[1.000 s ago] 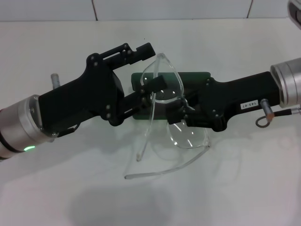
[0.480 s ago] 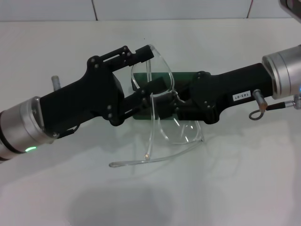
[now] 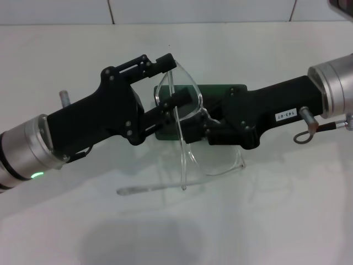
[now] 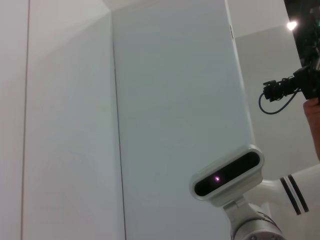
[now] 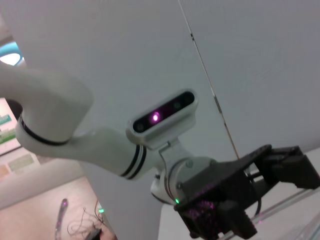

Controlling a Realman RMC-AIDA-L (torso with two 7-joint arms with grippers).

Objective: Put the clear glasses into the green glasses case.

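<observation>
Both end effectors meet over the green glasses case (image 3: 220, 91), two black ones in all, one from each side; the left end effector (image 3: 175, 81) reaches in from the left of the case with its two fingers (image 3: 165, 62) spread, the upper finger above the lens and the lower one (image 3: 182, 99) in front of it, so one clear lens sits between them; whether they press on the lens cannot be told; the right end effector (image 3: 197, 128) comes in from the right of the case and its fingertips close on the frame near the bridge, holding the clear glasses (image 3: 212, 160).

One pair of glasses shows, lifted and tilted above the desk (image 3: 265, 221), directly in front of the case and partly over it; one lens stands up between the left fingers, the other hangs low below the right end effector; its two thin arms (image 3: 149, 189) trail down and out to the left of the case, one reaching towards the desk.

One case lies flat on the desk, dark green, mostly hidden behind the two end effectors; only its far edge, left end, right corner and part of its near edge show; whether its lid is up cannot be told.

The right wrist view shows the left end effector (image 5: 280, 165) farther off, black, beneath the left arm's white wrist camera; the left wrist view shows the right arm's wrist camera and a pale wall.
</observation>
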